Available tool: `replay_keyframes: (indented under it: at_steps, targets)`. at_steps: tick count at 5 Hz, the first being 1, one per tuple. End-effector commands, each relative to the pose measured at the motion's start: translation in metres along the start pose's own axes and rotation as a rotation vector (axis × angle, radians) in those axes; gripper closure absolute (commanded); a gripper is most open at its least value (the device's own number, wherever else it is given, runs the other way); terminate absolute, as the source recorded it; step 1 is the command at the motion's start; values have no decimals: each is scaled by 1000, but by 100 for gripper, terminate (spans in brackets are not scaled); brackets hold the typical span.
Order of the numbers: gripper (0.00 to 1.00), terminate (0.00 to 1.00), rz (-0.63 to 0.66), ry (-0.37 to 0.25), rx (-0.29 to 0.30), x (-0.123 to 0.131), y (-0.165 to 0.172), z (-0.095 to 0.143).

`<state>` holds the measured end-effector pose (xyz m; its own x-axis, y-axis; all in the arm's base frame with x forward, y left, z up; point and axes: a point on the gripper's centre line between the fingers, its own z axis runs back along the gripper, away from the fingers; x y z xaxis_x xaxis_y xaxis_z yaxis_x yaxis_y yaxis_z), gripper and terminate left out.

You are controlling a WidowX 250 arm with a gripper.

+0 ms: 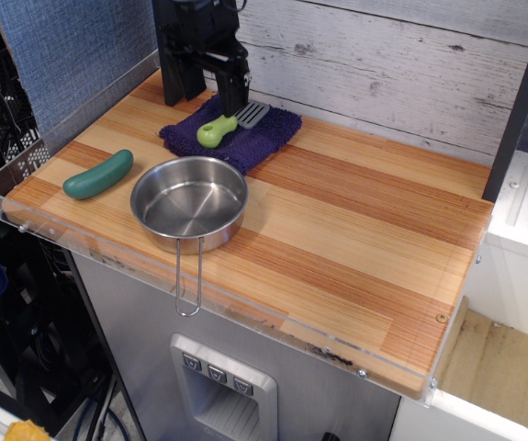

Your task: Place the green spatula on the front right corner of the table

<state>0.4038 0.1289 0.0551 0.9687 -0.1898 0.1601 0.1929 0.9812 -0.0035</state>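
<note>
1. The desk (355,230) is a striped wooden top in light and reddish-brown bands, edged along its front and left sides by a clear plastic rim.
2. Behind it runs a wall of whitewashed planks (383,64); a blue textured panel (61,46) stands at the back left.
3. A grey cabinet (153,340) sits under the desk, with a row of buttons on its front.
4. A purple cloth (245,138) lies at the back left of the desk.
5. The green spatula (224,127) rests on that cloth, its lime handle pointing toward the front left and its grey slotted blade toward the back right.
6. A steel pan (188,202) sits just in front of the cloth, its wire handle reaching out past the desk's front edge.
7. A teal cucumber toy (98,175) lies to the left of the pan, apart from it.
8. The front right corner of the desk is bare wood, well apart from the spatula.
9. The black arm comes down from the top of the view at the back left, its claw (207,92) pointing downward over the cloth.
10. The claw's two fingers stand apart; the right one (236,92) reaches down beside the spatula's neck, the left one (181,87) at the cloth's back left edge. Nothing is gripped.
</note>
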Motion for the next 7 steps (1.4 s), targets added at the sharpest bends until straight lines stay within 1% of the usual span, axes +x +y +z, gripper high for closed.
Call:
replay_keyframes:
  at_steps: [1, 2, 3, 5, 6, 7]
  targets:
    - [0, 0, -25, -7, 44, 6, -11, 14]
    - [0, 0, -13, 16, 42, 3, -11, 7]
    - [0, 0, -16, 47, 37, 6, -16, -6]
    - [0, 0, -23, 73, 42, 6, -21, -16]
    - [100, 0, -28, 63, 47, 6, -21, -10]
    - [100, 0, -24, 34, 40, 6, -22, 1]
